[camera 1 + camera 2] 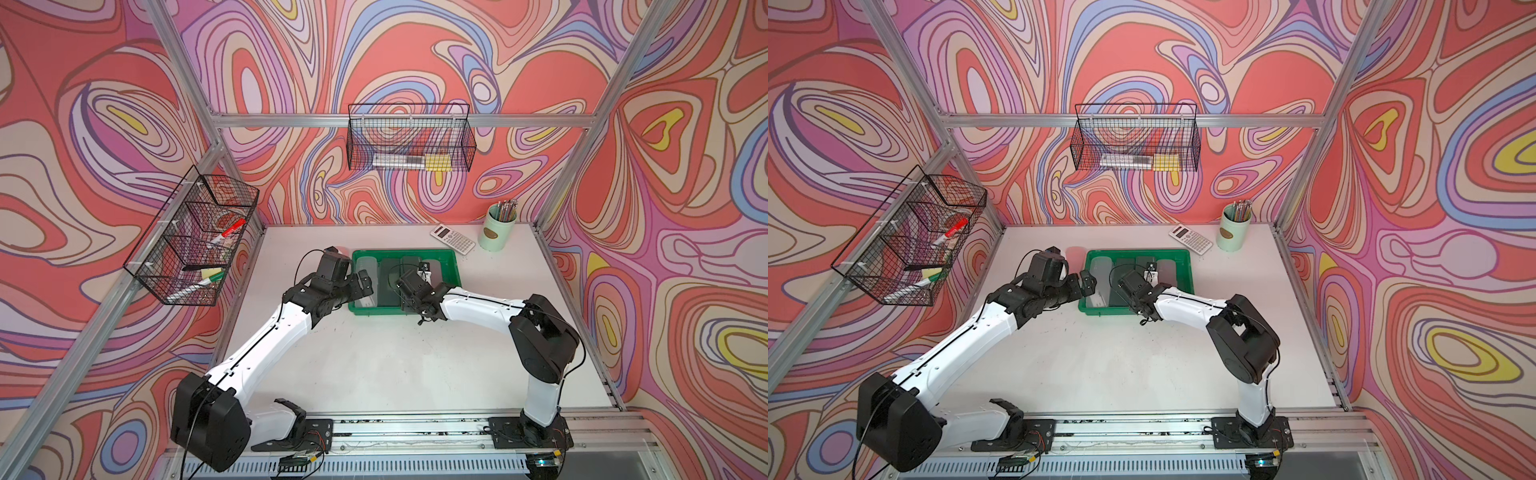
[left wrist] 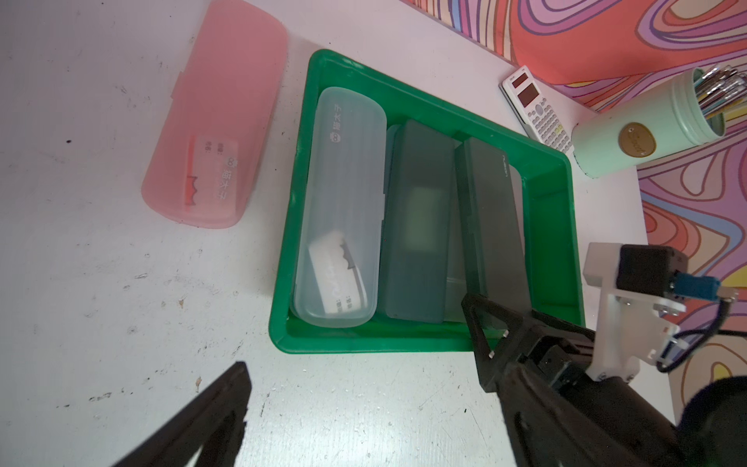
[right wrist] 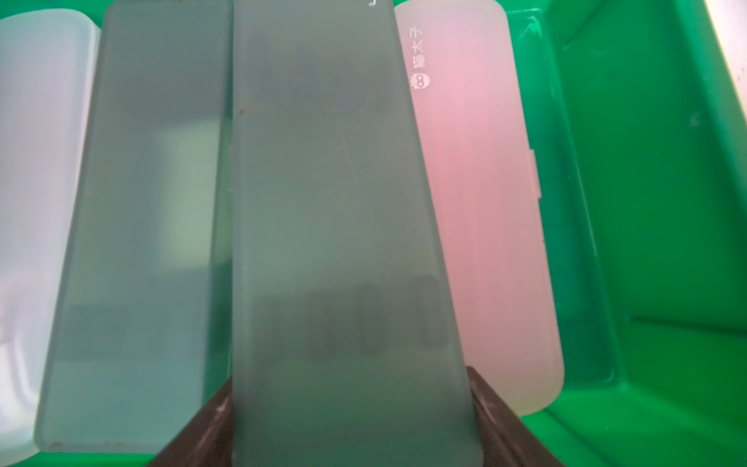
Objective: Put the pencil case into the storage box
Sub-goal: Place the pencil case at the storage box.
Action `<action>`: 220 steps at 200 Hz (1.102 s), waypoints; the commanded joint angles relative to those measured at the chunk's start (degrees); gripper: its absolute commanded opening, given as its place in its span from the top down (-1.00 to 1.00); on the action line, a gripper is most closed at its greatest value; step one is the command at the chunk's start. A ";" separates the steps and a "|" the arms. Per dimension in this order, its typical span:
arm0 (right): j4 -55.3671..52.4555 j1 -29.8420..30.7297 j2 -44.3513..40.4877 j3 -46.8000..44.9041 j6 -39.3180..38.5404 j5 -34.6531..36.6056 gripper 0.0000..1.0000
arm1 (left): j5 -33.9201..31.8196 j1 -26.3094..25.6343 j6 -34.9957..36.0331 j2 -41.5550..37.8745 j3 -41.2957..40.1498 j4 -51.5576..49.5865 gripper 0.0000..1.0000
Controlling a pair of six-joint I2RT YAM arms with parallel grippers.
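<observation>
Frosted grey rectangular plastic pencil case (image 3: 343,242)

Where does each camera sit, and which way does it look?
Top views: high above the base, looking down on the table; left gripper, right gripper show.
Left wrist: beside the storage box, looking into it; both left fingers, the right gripper.
Right wrist: low over the box, looking along the dark pencil case; own fingers clamp it.
Wrist views share box and case.
</observation>
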 commanded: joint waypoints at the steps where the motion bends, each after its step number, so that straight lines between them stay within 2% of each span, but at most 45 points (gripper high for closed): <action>1: 0.94 -0.28 1.24 1.05 1.24 -0.20 -0.34 | 1.75 1.48 1.45 -1.01 -1.27 1.68 -0.98; 18: 2.10 -0.18 1.18 1.14 0.43 -1.72 -0.58 | 2.67 2.72 1.36 -0.88 -1.99 2.18 -0.99; 52: 3.62 -0.22 0.96 1.64 -1.64 -4.43 -0.74 | 3.71 4.95 0.93 -0.88 -3.31 2.95 -0.99; 107: 7.96 -0.22 -2.61 -0.26 -4.92 -7.97 -0.75 | 4.32 9.04 1.60 1.21 -3.85 3.94 -0.99; 148: 5.62 -0.17 -5.44 0.36 -5.95 -6.07 -0.76 | 6.16 12.92 2.53 5.92 -2.53 6.19 -0.99; 220: 2.78 -0.18 -13.72 -2.66 -7.15 -2.45 -0.74 | 7.62 17.26 9.03 25.32 13.75 0.89 -0.99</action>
